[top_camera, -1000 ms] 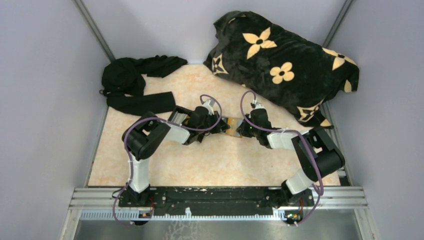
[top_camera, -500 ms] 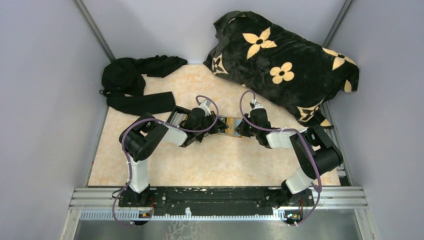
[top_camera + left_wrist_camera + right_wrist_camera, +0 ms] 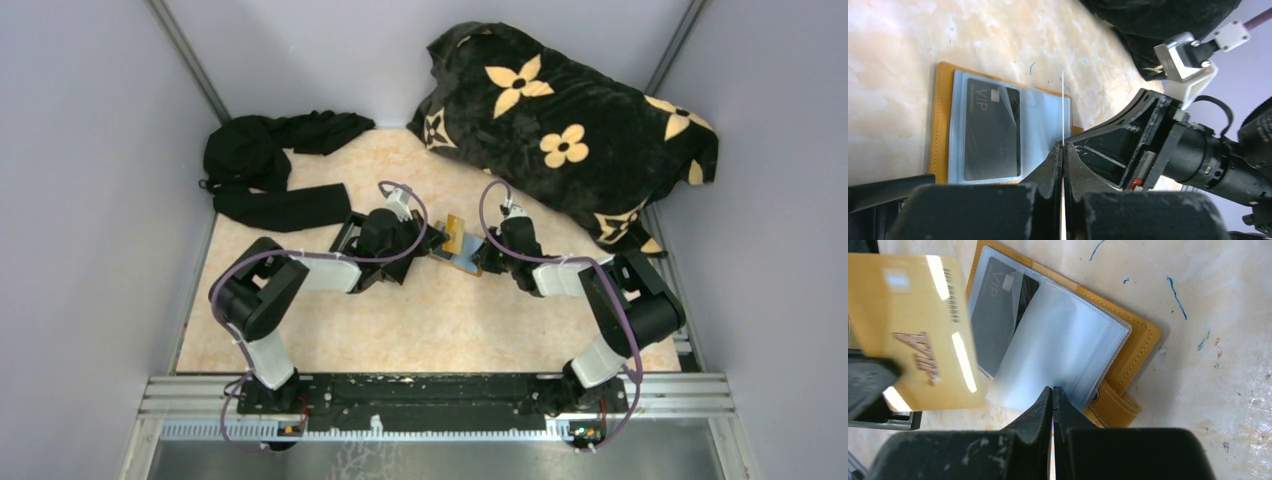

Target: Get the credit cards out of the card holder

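A black cloth point(image 3: 265, 170) lies in the far left corner of the table point(image 3: 420, 320). The left gripper point(image 3: 1063, 152) is shut tight on a gold card point(image 3: 913, 325) and holds it up just above the card holder point(image 3: 1135, 347). The holder lies open and flat in the middle, with a black card point(image 3: 995, 325) in a clear pocket point(image 3: 1068, 350). The right gripper point(image 3: 1052, 392) pinches that pocket's edge. Bare tabletop shows along the near side. A flowered blanket point(image 3: 580, 130) fills the far right corner.
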Available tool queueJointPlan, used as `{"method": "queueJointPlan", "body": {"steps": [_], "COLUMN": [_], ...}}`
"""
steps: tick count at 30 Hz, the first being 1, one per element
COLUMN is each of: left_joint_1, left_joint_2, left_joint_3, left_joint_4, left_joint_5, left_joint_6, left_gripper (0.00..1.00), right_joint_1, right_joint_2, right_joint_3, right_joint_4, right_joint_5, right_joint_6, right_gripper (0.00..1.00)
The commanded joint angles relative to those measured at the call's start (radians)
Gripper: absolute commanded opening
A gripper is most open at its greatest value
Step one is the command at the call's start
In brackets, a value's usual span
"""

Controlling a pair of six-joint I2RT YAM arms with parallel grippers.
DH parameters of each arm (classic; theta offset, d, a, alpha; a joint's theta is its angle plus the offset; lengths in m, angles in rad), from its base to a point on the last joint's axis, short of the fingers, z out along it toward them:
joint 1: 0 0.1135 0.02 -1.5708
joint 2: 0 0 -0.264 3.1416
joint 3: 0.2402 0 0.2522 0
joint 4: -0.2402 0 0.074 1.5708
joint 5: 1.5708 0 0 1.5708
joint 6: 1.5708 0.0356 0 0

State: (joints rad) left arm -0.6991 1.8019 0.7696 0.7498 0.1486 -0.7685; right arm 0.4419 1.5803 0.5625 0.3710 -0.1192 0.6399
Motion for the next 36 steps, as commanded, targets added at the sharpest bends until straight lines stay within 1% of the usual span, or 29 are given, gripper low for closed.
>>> {"method": "queueJointPlan", "body": {"steps": [1,6,11,14,18,23,25,30,36], "left_joint_1": [0.003,0.003,0.003,0.003,0.007,0.024,0.039,0.089,0.13], "left_joint_2": [-0.082,-0.182,-0.305,-0.36,-0.442,-0.493,-0.508,-0.544,-0.55], "left_joint_3": [-0.001,0.033,0.121,0.159,0.18,0.266,0.291,0.291,0.249], "left_joint_4": [-0.036,-0.159,-0.447,-0.635,-0.797,-0.972,-1.017,-1.073,-1.103], "left_joint_5": [-0.042,-0.052,-0.113,-0.162,-0.182,-0.174,-0.175,-0.154,-0.149], "left_joint_6": [0.092,0.206,0.373,0.435,0.488,0.552,0.55,0.562,0.598], "left_gripper": [0.0,0.0,0.0,0.0,0.0,0.0,0.0,0.0,0.0], "right_joint_1": [-0.004,-0.006,-0.006,-0.006,-0.005,-0.006,-0.006,-0.006,-0.006], "right_joint_2": [0.02,0.024,0.039,0.062,0.128,0.162,0.178,0.208,0.203], "right_joint_3": [-0.016,-0.017,0.002,0.016,0.052,0.088,0.107,0.132,0.128], "right_joint_4": [-0.009,-0.006,-0.001,0.015,0.02,0.019,0.017,0.022,0.0], "right_joint_5": [0.012,0.007,-0.008,-0.028,-0.06,-0.087,-0.099,-0.129,-0.092], "right_joint_6": [-0.008,-0.014,-0.017,-0.02,-0.026,-0.033,-0.037,-0.038,-0.042], "right_gripper": [0.0,0.0,0.0,0.0,0.0,0.0,0.0,0.0,0.0]}}
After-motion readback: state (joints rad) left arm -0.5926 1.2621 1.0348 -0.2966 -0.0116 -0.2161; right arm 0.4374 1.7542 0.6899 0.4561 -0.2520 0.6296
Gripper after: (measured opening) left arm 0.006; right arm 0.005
